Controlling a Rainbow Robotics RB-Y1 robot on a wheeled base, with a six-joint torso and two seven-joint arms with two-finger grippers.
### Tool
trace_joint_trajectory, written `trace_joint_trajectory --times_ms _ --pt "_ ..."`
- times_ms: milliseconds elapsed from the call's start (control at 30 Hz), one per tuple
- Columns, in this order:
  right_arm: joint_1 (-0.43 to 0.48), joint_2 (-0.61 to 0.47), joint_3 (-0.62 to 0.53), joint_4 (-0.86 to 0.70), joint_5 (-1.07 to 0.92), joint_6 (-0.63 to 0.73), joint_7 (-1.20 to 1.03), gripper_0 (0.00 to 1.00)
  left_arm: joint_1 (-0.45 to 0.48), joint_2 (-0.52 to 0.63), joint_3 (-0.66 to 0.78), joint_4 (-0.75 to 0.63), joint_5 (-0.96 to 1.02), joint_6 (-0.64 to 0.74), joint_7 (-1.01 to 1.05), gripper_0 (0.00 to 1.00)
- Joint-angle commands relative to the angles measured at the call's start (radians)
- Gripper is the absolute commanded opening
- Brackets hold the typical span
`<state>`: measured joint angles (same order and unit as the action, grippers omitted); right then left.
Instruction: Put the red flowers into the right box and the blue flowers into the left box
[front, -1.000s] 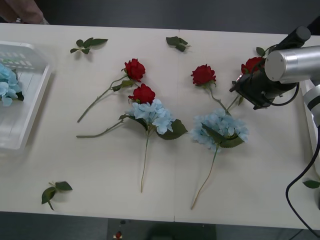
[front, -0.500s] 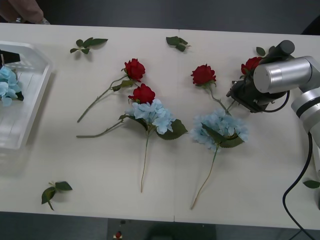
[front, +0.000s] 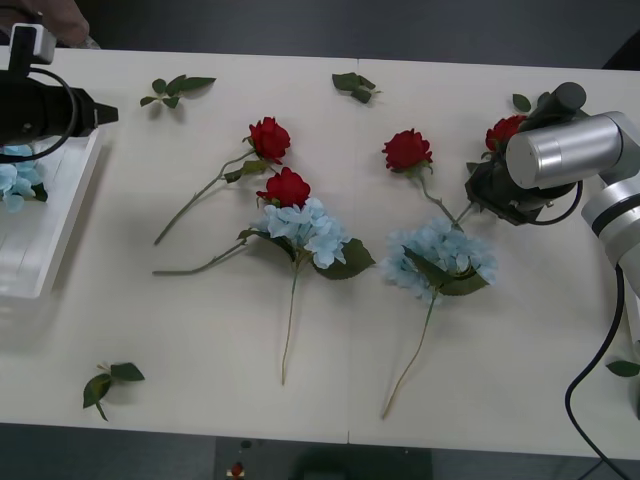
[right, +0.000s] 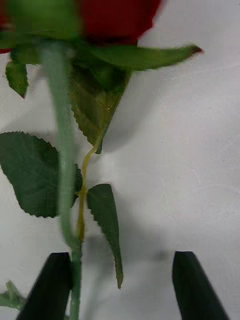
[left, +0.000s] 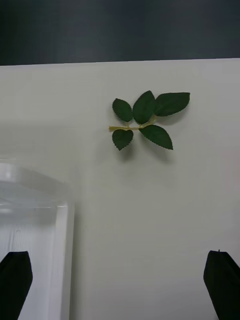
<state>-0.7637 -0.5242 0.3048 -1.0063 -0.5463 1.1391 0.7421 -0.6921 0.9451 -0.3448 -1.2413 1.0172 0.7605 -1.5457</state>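
Right gripper (right: 120, 285): fingers spread, lowered over the stem of the far-right red rose (front: 503, 130), stem beside one finger, not pinched. Left gripper (left: 120, 285): fingers spread, above the rim of the left box (front: 60, 225), which holds one blue flower (front: 12, 175). Four roses and two blue flowers (front: 305, 228) lie on the worktop (front: 200, 320).

No text, label, brand, number or sign can be read anywhere in these views. The counter (front: 200, 330) is plain and unmarked, and the arm housings beside each end effector carry no lettering that I can make out, though small print there might be too fine to resolve.
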Motion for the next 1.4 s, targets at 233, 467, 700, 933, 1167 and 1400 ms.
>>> trace_joint_trajectory --times_ms 233,467,700,933,1167,1400 --pt "-0.032 0.024 0.020 -0.003 0.012 -0.021 0.025 0.00 -0.110 -0.060 -0.100 0.028 -0.026 -0.013 0.036 1.00" --pt "-0.045 0.015 0.007 -0.015 0.005 -0.002 0.039 0.00 -0.121 -0.121 -0.166 0.028 -0.048 -0.069 0.047 1.00" --pt "-0.048 -0.040 -0.023 -0.150 -0.006 0.139 0.049 0.00 -0.125 -0.180 -0.220 0.028 -0.078 -0.070 0.049 1.00" --pt "-0.048 -0.115 -0.067 -0.287 -0.027 0.266 0.131 0.00 -0.125 -0.243 -0.253 0.033 -0.204 -0.070 0.059 1.00" --pt "-0.048 -0.174 -0.236 -0.324 -0.098 0.398 0.330 0.00 -0.125 -0.278 -0.303 0.033 -0.353 -0.070 0.082 1.00" --pt "-0.043 -0.237 -0.434 -0.324 -0.138 0.541 0.517 0.00 -0.133 -0.322 -0.306 0.091 -0.401 -0.069 0.150 1.00"
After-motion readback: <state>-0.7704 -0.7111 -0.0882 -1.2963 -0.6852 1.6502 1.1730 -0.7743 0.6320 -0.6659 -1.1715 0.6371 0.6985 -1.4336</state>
